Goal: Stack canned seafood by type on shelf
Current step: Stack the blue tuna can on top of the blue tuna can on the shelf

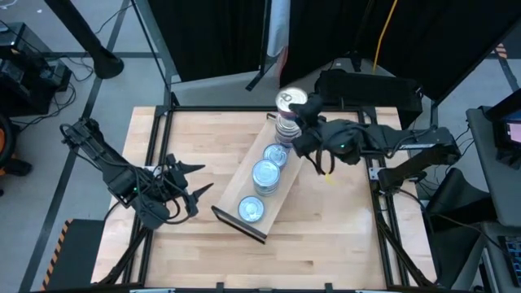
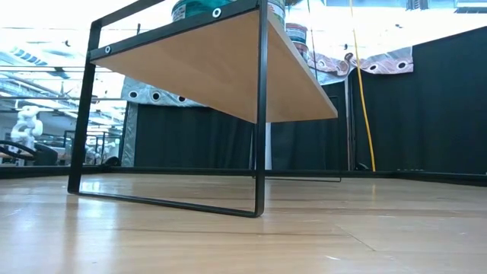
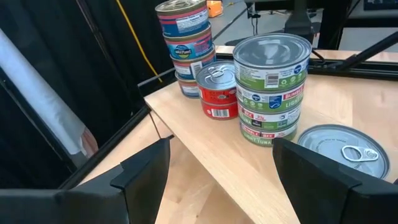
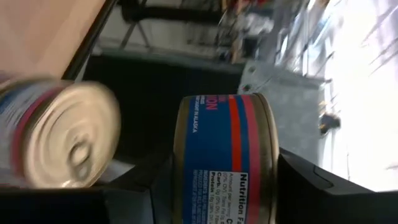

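The shelf (image 1: 281, 191) lies slantwise on the table, and tins rest on it by their bases. From near to far these are a single silver-blue-topped tin (image 1: 251, 210), a green-labelled stack (image 3: 270, 87), a red stack (image 3: 217, 90) and a blue-and-pink stack (image 3: 183, 50) with a cream top (image 1: 289, 99). My right gripper (image 1: 303, 122) is beside that far stack, shut on a blue-and-red tin (image 4: 224, 162). This tin's top shows in the high view. My left gripper (image 1: 195, 181) waits open, left of the shelf. My right gripper holds the blue-and-red tin between its two fingers (image 4: 311, 186). The tin's two flat ends face the fingers, and its label wall (image 4: 217, 143) faces the wrist camera. The arm reaches in from the table's right. The tin fills the gap between the fingers; what is under it does not show.
The shelf stands on a thin black frame with open space beneath its board (image 2: 228, 68). The tabletop (image 1: 342, 236) is bare wood to the right of and near the shelf. A black frame rims the table. A second tin (image 4: 62, 134) shows blurred beside the held one.
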